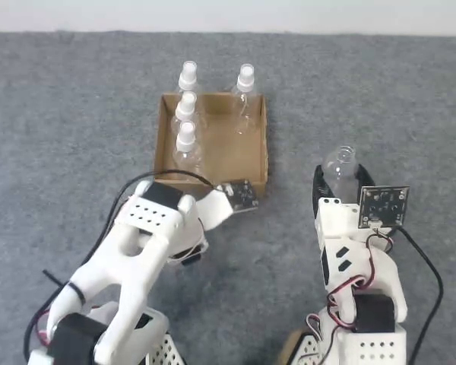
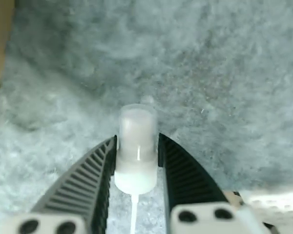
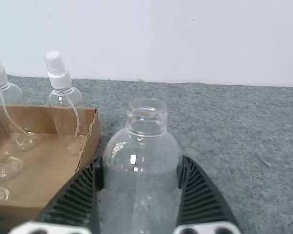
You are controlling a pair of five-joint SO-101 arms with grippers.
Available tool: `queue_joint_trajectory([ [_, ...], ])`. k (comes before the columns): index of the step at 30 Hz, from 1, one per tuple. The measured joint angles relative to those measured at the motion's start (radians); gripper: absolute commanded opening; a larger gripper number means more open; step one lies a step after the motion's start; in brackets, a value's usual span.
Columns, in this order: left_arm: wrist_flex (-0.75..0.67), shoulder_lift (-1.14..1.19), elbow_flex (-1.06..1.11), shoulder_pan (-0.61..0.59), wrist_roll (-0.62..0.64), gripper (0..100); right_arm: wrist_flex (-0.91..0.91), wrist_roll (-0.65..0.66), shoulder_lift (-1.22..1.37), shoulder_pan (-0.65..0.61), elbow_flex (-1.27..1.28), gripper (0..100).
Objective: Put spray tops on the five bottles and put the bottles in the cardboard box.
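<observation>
Clear plastic, the uncapped bottle [image 3: 145,122] stands upright, gripped round its body by the right claw [image 3: 139,170]. It is right of centre in the high view, beside the cardboard box [image 1: 264,144] where four capped bottles [image 1: 185,144] stand. The left claw [image 2: 136,144] is clamped on a spray top [image 2: 136,131] low over the grey surface [image 1: 76,114], left of the bottle and apart from it. Its tube runs back toward the wrist, so it likely must be turned down over the open neck.
</observation>
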Motion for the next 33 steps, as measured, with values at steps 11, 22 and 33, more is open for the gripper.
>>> queue_joint_trajectory([
  [11, 0.175, 0.000, -0.114, 0.000, 0.061, 1, 0.000, 0.000, 0.000, -0.006, 0.000, 0.9],
  [22, 0.216, -0.259, -0.127, 0.000, 0.153, 1, 0.000, -0.025, 0.000, -0.098, 0.000, 0.9],
  [33, 0.180, -0.535, -0.127, 0.000, 0.287, 1, 0.000, -0.025, 0.000, -0.199, 0.000, 0.9],
])
